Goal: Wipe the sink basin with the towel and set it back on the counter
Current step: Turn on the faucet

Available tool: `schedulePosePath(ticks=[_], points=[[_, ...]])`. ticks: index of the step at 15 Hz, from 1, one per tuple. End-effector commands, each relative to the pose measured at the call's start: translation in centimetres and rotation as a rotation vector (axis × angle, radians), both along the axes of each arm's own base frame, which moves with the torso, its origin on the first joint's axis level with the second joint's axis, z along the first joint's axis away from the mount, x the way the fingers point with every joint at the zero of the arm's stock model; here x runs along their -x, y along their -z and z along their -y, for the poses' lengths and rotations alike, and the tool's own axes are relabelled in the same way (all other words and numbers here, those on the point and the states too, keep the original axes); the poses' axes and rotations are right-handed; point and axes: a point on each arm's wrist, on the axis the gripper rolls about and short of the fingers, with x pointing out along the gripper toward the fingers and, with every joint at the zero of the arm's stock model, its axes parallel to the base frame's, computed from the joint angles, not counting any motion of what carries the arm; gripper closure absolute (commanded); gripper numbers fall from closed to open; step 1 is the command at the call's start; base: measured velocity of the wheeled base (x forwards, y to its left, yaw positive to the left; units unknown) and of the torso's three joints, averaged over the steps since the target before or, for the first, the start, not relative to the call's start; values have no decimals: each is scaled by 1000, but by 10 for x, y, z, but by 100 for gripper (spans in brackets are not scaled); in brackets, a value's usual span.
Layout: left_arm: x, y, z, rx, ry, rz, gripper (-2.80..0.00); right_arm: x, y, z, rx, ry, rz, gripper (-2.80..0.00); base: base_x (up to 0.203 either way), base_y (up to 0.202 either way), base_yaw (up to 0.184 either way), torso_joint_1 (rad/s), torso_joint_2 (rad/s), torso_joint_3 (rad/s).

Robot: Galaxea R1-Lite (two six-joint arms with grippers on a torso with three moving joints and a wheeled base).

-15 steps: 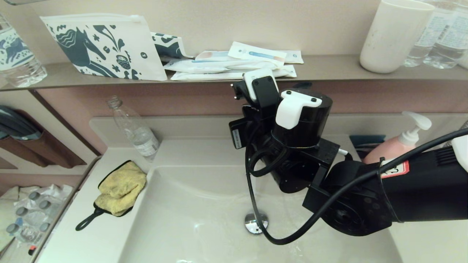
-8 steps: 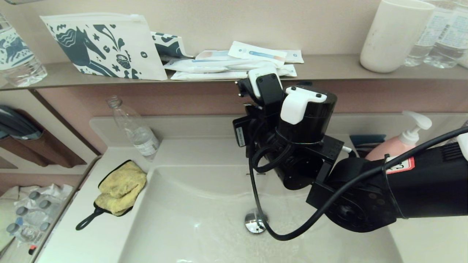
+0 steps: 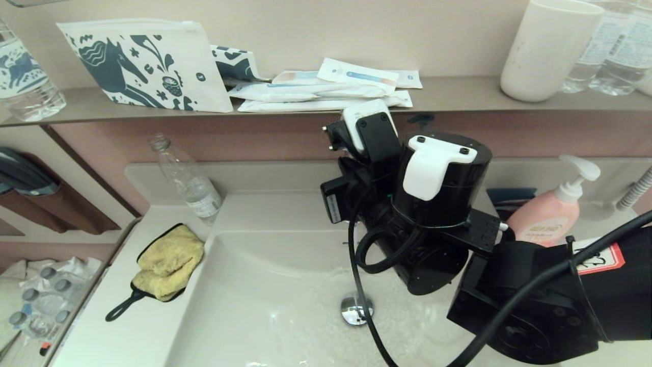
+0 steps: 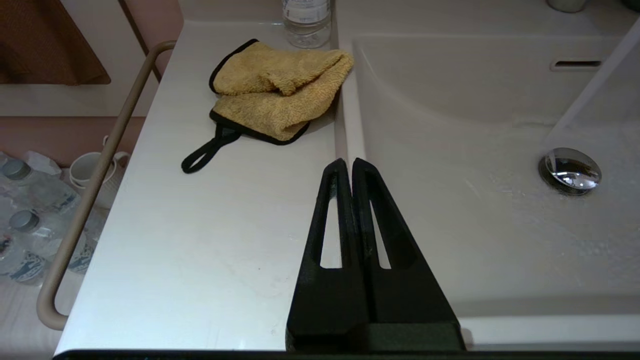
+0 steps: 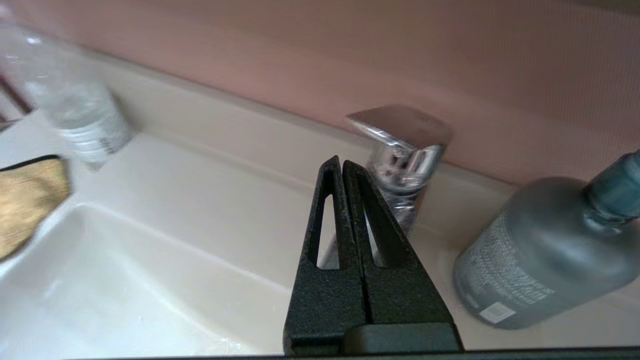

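The mustard-yellow towel [image 3: 165, 262] lies crumpled on the cream-white counter [image 3: 127, 326] at the left rim of the sink basin [image 3: 275, 295], its black loop trailing toward the front. My left gripper [image 4: 348, 162] is shut and empty, hovering over the counter edge short of the towel [image 4: 277, 95]. My right arm [image 3: 438, 204] reaches over the back of the basin. Its gripper [image 5: 341, 162] is shut and empty, close in front of the chrome faucet [image 5: 405, 145]. The chrome drain plug [image 3: 355, 310] sits on the basin floor.
A clear plastic bottle [image 3: 188, 183] stands behind the towel. A pink soap dispenser [image 3: 550, 214] and a grey bottle [image 5: 545, 250] stand at the right of the faucet. The grey-brown shelf [image 3: 458, 97] holds a pouch, packets and a white cup [image 3: 550, 48]. A rail [image 4: 95, 185] runs along the counter's left side.
My right arm has drawn back to the right and toward the front of the basin. The towel has not moved.
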Motion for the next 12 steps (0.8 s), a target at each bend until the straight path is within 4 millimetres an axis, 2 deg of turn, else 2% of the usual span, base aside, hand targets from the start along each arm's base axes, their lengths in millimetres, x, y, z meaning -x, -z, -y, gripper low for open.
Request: schedulePosePath(ticks=[1,3,7,12], points=[[0,0,0,0,0,0,0,4,0,-1,3,-6,-1,0,0,0,0,0,0,0],[0,0,0,0,0,0,0,4,-3,0,-7,-5,6,0,0,0,0,0,0,0],[0,0,0,0,0,0,0,4,-22,6,-52,2,40,0,0,0,0,0,0,0],[0,0,0,0,0,1,0,-8,-29,15,-56,38,61,0,0,0,0,0,0,0]])
